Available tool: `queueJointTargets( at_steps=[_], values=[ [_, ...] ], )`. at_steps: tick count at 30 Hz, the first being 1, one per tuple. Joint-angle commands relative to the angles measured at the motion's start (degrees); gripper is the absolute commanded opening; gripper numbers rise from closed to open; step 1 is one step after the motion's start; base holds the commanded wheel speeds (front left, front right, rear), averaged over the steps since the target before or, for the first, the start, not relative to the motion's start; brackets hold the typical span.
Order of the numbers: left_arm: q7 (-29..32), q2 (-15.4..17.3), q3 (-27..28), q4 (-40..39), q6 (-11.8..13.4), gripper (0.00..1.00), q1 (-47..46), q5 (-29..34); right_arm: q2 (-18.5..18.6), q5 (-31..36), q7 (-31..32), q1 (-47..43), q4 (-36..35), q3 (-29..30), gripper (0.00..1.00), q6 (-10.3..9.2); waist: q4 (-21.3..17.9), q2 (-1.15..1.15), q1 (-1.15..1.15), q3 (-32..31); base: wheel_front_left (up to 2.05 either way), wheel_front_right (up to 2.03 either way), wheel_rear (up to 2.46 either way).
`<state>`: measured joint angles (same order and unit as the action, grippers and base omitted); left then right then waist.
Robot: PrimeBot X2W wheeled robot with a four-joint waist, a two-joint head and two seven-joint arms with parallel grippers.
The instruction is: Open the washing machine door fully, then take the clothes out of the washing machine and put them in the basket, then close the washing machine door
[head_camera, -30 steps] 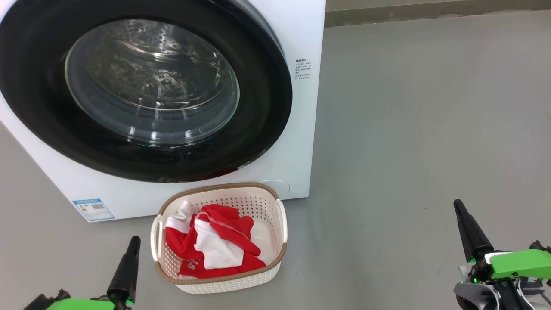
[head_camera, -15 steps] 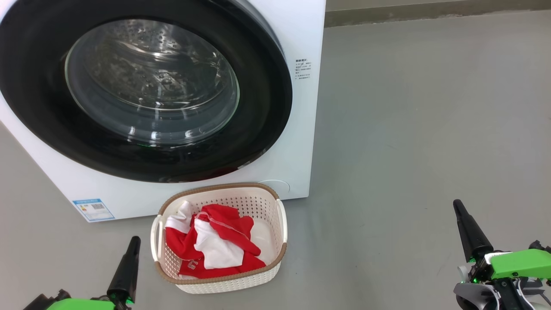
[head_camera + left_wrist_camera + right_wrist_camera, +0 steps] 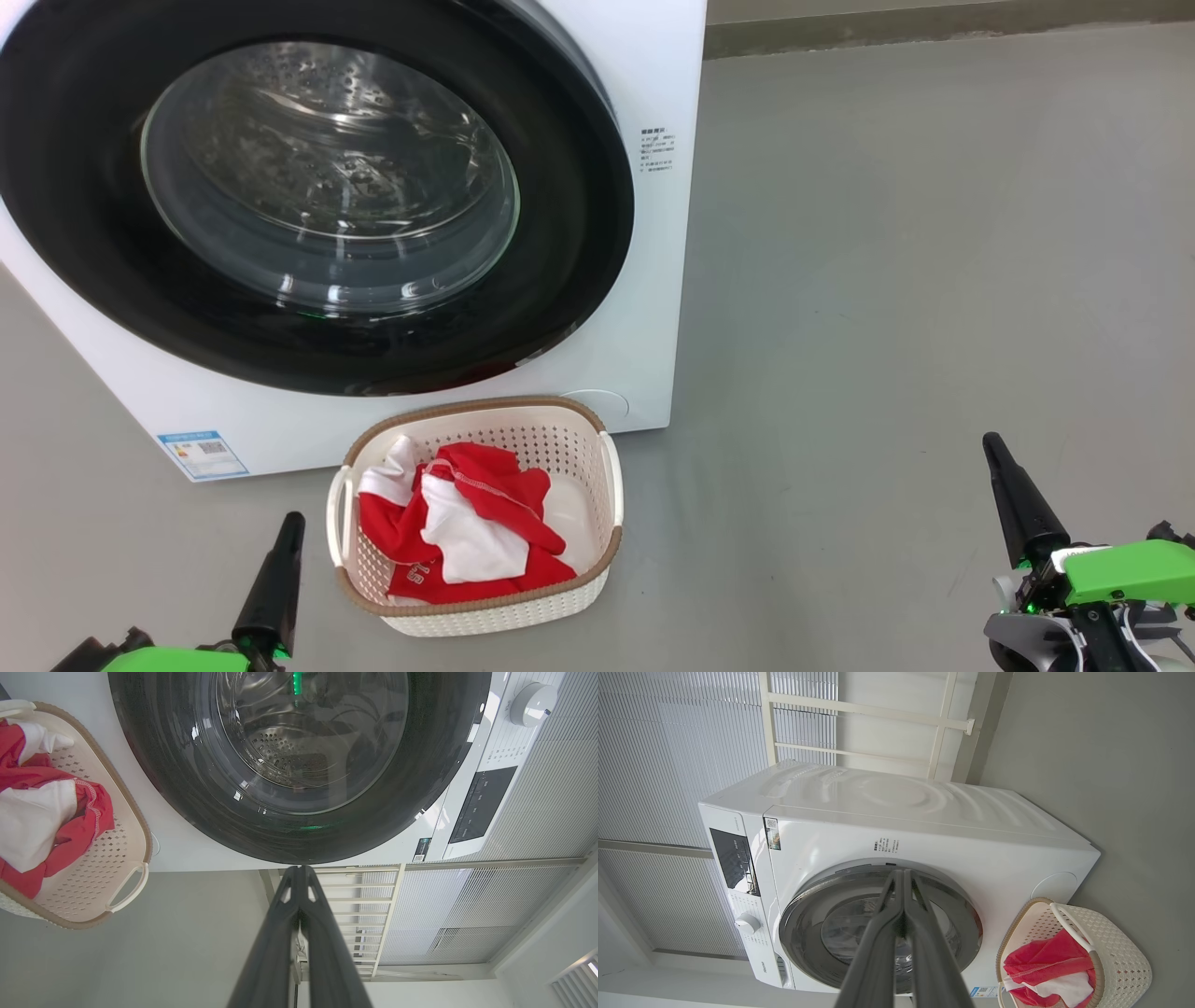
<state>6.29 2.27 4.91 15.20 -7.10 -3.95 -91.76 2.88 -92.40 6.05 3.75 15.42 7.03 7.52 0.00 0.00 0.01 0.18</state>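
Holding still: nothing has shifted over the last second (door, basket, garments and both arms sit exactly where they did a moment ago).
Door: the washing machine door (image 3: 569, 243), large and round with a wide glossy black rim and a bulging clear glass bowl, lies flush against the cabinet front and looks shut.
Machine: the washing machine (image 3: 658, 84), a big white boxy front-loader, stands on the plain grey floor (image 3: 915, 280), with a small blue sticker (image 3: 203, 454) at its lower front corner.
Drum: the perforated steel drum (image 3: 289, 751) shows through the glass, and no red fabric is visible in it.
Clothes: the clothes (image 3: 467, 532), soft bright red garments with white panels and white lettering, are bunched in the basket towards its left end.
Basket: the basket (image 3: 611, 481), small, cream-white perforated plastic with a brown woven-look rim, sits on the floor just in front of the machine, below the door.
Left gripper: the left gripper (image 3: 293, 523) has its long dark fingers pressed together on nothing, low and just left of the basket.
Right gripper: the right gripper (image 3: 993, 446) is likewise pinched closed and empty, well to the right of the basket.
Reading: with the door closed, the drum apparently empty, the garments binned and no motion, the task looks complete (both arms appear parked).
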Motion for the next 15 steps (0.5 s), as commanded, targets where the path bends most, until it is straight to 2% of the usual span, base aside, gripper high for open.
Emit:
queueJointTargets(
  at_steps=[1, 15],
  values=[
    [0.20, 0.61, 1.62, -1.16, -0.39, 0.00, -2.24, -0.40, 0.26, -0.03, 0.17, 2.40, -1.41, -0.83, 0.00, -0.03, 0.00, 0.00, 0.00, 0.00, 0.00, 0.00, 0.00],
    [0.20, 0.61, 1.62, -1.16, -0.39, 0.00, -2.23, -0.40, 0.21, 0.03, 0.24, 2.40, -1.41, -0.76, 0.00, -0.03, 0.00, 0.00, 0.00, 0.00, 0.00, 0.00, 0.00]
  ],
)
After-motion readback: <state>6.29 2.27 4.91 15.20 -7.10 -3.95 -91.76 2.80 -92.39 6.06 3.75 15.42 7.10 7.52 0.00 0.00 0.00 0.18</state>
